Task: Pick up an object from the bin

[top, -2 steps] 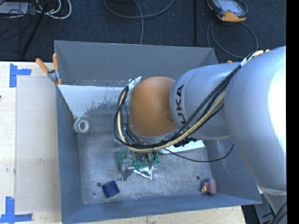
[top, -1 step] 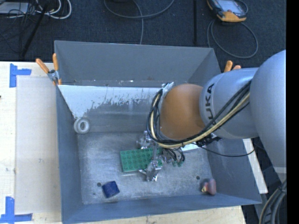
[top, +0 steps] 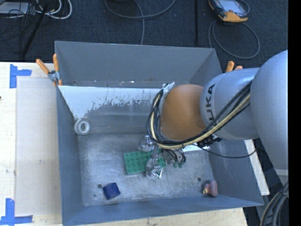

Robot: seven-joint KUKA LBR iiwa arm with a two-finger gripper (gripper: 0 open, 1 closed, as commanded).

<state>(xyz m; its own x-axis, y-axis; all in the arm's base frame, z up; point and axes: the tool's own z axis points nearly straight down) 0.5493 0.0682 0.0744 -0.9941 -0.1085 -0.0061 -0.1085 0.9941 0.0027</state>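
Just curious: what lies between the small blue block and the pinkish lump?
Nothing: the camera view shows only bare bin floor between the blue block and the pinkish lump.

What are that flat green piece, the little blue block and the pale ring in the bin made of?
Green plate: probably moulded plastic, matte, with a faint grid of studs like a toy building plate. Blue block: likely plastic or foam; dull, even colour, hard to tell. Ring: pale, smooth, perhaps plastic or tape; unclear.

the metal bin (top: 94, 149) looks matt and scuffed, the green plastic plate (top: 133, 163) studded, the orange cover (top: 183, 109) matt.
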